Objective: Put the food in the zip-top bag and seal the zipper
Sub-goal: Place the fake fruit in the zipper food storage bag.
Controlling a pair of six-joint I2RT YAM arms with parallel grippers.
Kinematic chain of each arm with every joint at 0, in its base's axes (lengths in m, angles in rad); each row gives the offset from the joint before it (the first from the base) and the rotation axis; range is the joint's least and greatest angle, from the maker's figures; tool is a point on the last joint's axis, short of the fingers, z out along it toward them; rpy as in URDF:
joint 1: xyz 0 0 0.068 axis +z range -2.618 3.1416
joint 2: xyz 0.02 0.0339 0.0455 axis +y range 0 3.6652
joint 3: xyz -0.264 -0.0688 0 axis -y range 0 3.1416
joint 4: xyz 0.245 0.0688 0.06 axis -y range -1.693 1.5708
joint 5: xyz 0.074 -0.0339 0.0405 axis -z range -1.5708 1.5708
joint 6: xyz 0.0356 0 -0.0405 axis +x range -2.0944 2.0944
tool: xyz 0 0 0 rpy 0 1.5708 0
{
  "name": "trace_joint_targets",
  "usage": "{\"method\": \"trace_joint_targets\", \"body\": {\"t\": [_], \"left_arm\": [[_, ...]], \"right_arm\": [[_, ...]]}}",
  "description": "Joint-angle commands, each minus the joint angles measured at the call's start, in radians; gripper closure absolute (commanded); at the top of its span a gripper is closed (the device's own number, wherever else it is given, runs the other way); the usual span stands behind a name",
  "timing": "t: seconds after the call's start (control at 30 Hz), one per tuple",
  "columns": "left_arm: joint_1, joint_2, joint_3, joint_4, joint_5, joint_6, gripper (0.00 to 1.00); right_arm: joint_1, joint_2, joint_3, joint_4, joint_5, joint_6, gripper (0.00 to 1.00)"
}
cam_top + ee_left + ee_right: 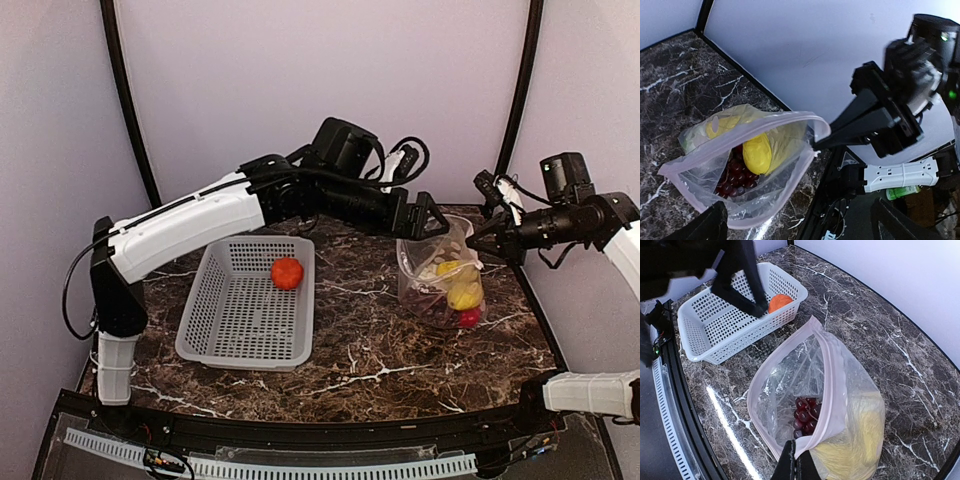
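Just below my spread left hand [430,218] sat the zip-top bag [785,385], rim pinched in my right hand [795,465], which should, I judged, hold firm for the orange piece [287,272].

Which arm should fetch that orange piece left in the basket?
Left. The left gripper is open and empty, nearer the basket holding the orange piece; the right gripper pinches the rim of the zip-top bag.

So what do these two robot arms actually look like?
Both have white moulded shells between black joints. The left arm trails looped black cables near its wrist; the right arm carries a boxy black camera. The left gripper and right gripper are black, with slim angular fingers.
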Motion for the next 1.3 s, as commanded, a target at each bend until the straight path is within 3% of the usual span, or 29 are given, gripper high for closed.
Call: {"method": "trace_joint_targets", "body": {"t": [0.0, 0.4, 0.47, 0.5, 0.67, 0.7, 0.87, 1.07, 1.27], "left_arm": [[-0.05, -0.165, -0.085, -0.106, -0.258, 0.275, 0.01], [-0.067, -0.567, -0.683, 0.037, -0.703, 0.476, 0.01], [-0.066, -0.652, -0.814, 0.109, -0.885, 0.502, 0.01], [-0.056, -0.677, -0.855, 0.132, -1.055, 0.48, 0.01], [0.04, -0.72, -0.969, -0.008, -1.189, 0.529, 0.01], [0.08, -0.73, -0.988, -0.008, -1.171, 0.495, 0.01], [0.283, -0.839, -1.147, 0.062, -0.729, 0.38, 0.1], [0.366, -0.708, -1.083, -0.057, -0.527, 0.294, 0.1], [0.425, -0.55, -1.033, 0.026, -0.301, 0.237, 0.07]], "right_arm": [[0.004, 0.004, -0.028, 0.075, -0.004, 0.015, 1.0], [-0.016, 0.033, -0.111, 0.183, -0.032, 0.031, 1.0], [-0.019, 0.038, -0.122, 0.2, -0.04, 0.032, 1.0], [-0.019, 0.042, -0.126, 0.206, -0.045, 0.033, 1.0], [-0.031, 0.049, -0.152, 0.243, -0.089, 0.045, 1.0], [-0.035, 0.051, -0.158, 0.249, -0.096, 0.047, 1.0], [-0.055, 0.016, -0.232, 0.31, -0.134, 0.056, 1.0], [-0.077, -0.054, -0.322, 0.387, -0.142, 0.077, 1.0], [-0.095, -0.092, -0.371, 0.422, -0.158, 0.084, 1.0]]}}
